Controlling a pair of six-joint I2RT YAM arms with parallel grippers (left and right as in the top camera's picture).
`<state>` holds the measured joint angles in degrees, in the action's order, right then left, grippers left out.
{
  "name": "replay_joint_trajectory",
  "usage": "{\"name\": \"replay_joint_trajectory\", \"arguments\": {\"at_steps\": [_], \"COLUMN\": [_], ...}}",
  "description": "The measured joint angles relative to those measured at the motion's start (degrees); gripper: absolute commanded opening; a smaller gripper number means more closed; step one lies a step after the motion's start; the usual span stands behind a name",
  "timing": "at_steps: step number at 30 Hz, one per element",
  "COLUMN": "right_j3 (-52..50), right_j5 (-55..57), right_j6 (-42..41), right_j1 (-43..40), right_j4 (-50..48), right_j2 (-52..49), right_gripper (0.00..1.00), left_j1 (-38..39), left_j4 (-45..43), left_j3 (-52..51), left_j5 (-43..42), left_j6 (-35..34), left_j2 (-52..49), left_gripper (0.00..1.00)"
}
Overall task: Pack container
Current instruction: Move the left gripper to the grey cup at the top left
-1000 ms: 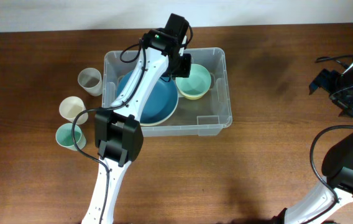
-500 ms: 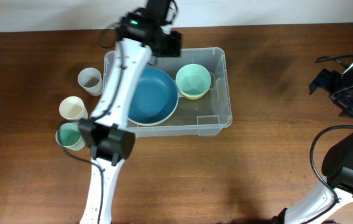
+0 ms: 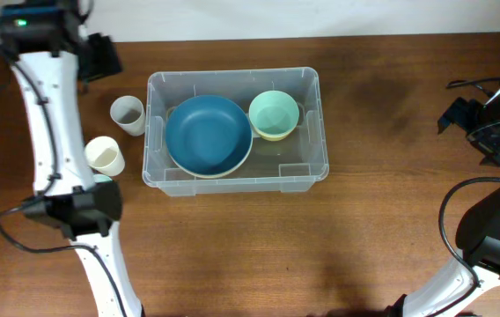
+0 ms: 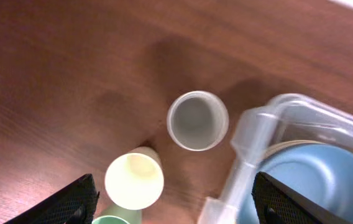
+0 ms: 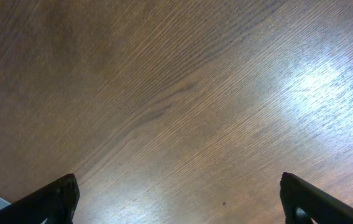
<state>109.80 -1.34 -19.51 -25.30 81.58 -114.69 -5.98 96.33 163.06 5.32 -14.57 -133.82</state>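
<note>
**Both arms raised, both grippers wide open**

The white-and-black left arm (image 3: 52, 114) reaches long up the left side of the overhead view, its dark elbow joint low and its wrist right at the top edge. The black two-finger left gripper (image 3: 102, 58) (image 4: 176, 205) faces down, jaws spread wide, holding nothing. Over at the right edge, the right arm (image 3: 483, 224) curls up in a tight bend, and the black right gripper (image 3: 466, 119) (image 5: 179, 202) hangs there, jaws just as wide and empty too.

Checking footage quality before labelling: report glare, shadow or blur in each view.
Overhead: sharp and evenly lit around the container. Left wrist: slightly soft, dark shadows on the table beside the grey cup. Right wrist: a bright glare patch on the table, grain otherwise crisp.
</note>
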Motion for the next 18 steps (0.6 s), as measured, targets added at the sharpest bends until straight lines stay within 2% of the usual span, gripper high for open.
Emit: {"name": "replay_joint_trajectory", "arguments": {"at_steps": [5,13,18], "right_j3": [0.0,0.0,0.0], "right_j5": [0.0,0.0,0.0], "right_j6": [0.0,0.0,-0.02], "right_j1": [0.0,0.0,0.0], "right_j4": [0.0,0.0,0.0], "right_j2": [0.0,0.0,0.0], "right_gripper": [0.99,0.99,0.99], "left_j1": [-4.0,-4.24,-4.24], "left_j4": [-2.71,-6.82,-8.15], "left_j3": [-4.37,-8.41,-9.51], "left_j5": [-4.76,-6.91,-7.08], "left_j6": [2.93,11.13,13.11], "left_j2": [-1.68,-3.52,-6.56], "left_gripper": [0.81,0.81,0.81]}}
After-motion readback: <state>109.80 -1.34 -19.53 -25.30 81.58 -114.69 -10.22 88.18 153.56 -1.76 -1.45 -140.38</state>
